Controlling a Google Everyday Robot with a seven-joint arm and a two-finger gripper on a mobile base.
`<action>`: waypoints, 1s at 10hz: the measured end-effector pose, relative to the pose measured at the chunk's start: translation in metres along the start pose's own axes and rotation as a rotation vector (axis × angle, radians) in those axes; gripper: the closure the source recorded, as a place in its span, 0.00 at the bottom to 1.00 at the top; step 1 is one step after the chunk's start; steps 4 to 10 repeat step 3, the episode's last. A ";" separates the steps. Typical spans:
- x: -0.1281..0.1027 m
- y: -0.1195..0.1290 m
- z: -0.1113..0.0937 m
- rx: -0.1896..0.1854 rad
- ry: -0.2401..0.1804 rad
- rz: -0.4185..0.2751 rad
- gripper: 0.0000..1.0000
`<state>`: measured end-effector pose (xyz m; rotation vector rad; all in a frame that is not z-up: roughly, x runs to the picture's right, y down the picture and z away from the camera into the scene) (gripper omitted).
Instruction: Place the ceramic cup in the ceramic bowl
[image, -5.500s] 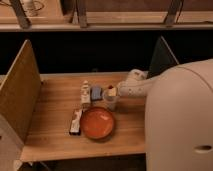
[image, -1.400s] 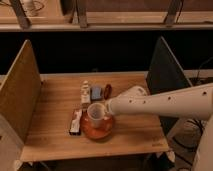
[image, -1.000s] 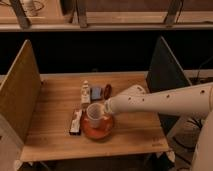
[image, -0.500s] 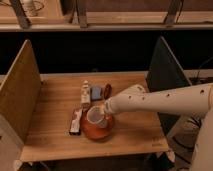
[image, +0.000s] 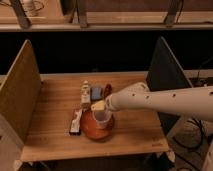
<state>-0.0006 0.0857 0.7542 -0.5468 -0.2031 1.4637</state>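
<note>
Front edge: the wooden surface (image: 55, 142) ends nearest the camera in a straight lip; a bare strip of wood lies between that lip and the bowl.
Bowl: the orange-red bowl (image: 90, 131) sits near the front, about mid-width, its near rim well inside the front edge.
Packet: a flat dark packet with a pale label (image: 76, 122) lies just left of the bowl, close to or touching its rim; I cannot tell which.
Cup: the pale cup (image: 102, 119) stands upright over the bowl's middle, mouth up, base down inside the bowl; whether it rests on the bottom cannot be told.
Gripper: the gripper (image: 99, 106) is at the cup's upper rim, directly over the bowl, at the end of a white arm (image: 160, 100) reaching in from the right.
Jaws: they are open, not clasping the cup.
Open room, right: bare wood runs from the bowl to the dark right panel (image: 165, 75), with the arm crossing above it.
Open room, left: a wide bare stretch lies between the packet and the tan left panel (image: 20, 95).
Behind the bowl: a small pale bottle (image: 85, 93) stands beside a blue block (image: 96, 92), with a dark object (image: 106, 90) at the block's right, all mid-depth.
Back edge: bare wood lies behind these, up to the dark gap below a shelf (image: 105, 26).
</note>
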 end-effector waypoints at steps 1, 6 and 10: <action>-0.007 -0.002 -0.011 0.004 -0.032 0.001 0.20; -0.027 -0.017 -0.051 0.030 -0.138 0.017 0.20; -0.027 -0.017 -0.051 0.030 -0.138 0.017 0.20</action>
